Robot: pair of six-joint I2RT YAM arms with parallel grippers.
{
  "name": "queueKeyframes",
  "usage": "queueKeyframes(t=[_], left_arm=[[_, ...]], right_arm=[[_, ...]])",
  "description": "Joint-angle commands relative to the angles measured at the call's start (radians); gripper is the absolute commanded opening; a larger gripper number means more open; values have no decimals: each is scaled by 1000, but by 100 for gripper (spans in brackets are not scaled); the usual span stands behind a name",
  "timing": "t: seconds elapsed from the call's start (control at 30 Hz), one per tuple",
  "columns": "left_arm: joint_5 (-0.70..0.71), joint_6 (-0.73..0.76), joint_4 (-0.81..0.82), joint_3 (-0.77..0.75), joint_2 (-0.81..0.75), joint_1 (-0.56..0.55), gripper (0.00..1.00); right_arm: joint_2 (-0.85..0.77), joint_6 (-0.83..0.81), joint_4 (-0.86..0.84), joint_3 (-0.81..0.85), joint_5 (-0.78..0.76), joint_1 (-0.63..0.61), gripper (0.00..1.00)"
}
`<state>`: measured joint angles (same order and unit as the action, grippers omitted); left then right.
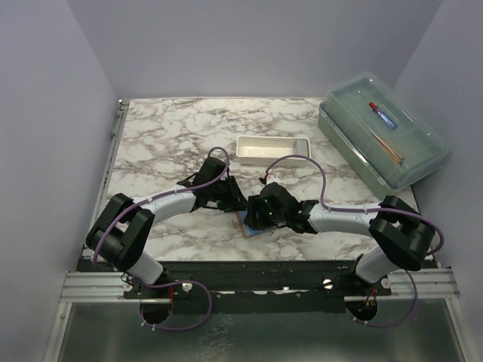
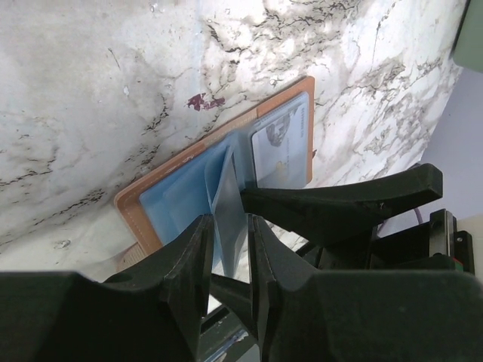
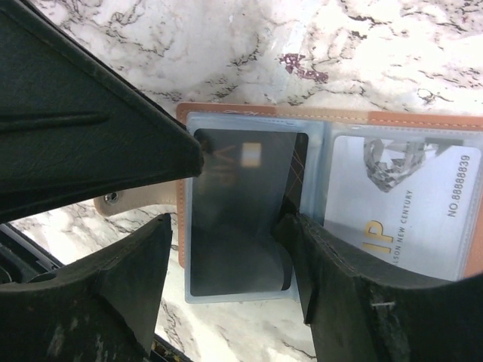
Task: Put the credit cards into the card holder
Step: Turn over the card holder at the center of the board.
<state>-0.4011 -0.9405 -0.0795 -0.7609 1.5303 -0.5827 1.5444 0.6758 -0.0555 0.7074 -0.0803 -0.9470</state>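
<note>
**benchguy:** Card holder (image 2: 134,215) first. You've got one, lying open and flat on the marble table (image 1: 166,136), middle of the near side, with both your arms meeting over it.

**yam_fan:** How many cards can you count?

**benchguy:** Two. A whitish card (image 3: 407,204) with printed lettering and a number sits in the right panel's pocket. A dark card (image 3: 234,188) sits on the left panel, and it looks hazy, like it's behind clear plastic. I can't make out any others.

**yam_fan:** What are your grippers doing?

**benchguy:** Your left gripper (image 2: 228,226) has its jaws pinched nearly together on one clear sleeve leaf (image 2: 225,188), and that leaf stands up from the fold. Your right gripper (image 3: 229,226) has its jaws spread wide. One finger is on each side of the dark card's panel and it isn't clamping anything. The finger on the fold side is right at the card's edge.

**yam_fan:** Any other containers?

**benchguy:** Two. One white tray (image 1: 272,158) sits farther back, around the middle. One clear lidded box (image 1: 423,151) is at the far right, and through the lid you can see a red-and-blue item (image 1: 381,115) and a few thin sticks (image 1: 389,147). Both are well apart from the card holder.
</note>
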Motion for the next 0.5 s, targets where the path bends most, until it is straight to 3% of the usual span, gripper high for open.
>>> queueKeyframes(t=[0.0, 0.47], left_arm=[[-27, -9, 38, -17, 12, -5, 30], [-41, -12, 44, -60, 37, -20, 30]], right_arm=[[-2, -13, 98, 32, -5, 2, 72], [-62, -78, 278, 95, -57, 1, 80]])
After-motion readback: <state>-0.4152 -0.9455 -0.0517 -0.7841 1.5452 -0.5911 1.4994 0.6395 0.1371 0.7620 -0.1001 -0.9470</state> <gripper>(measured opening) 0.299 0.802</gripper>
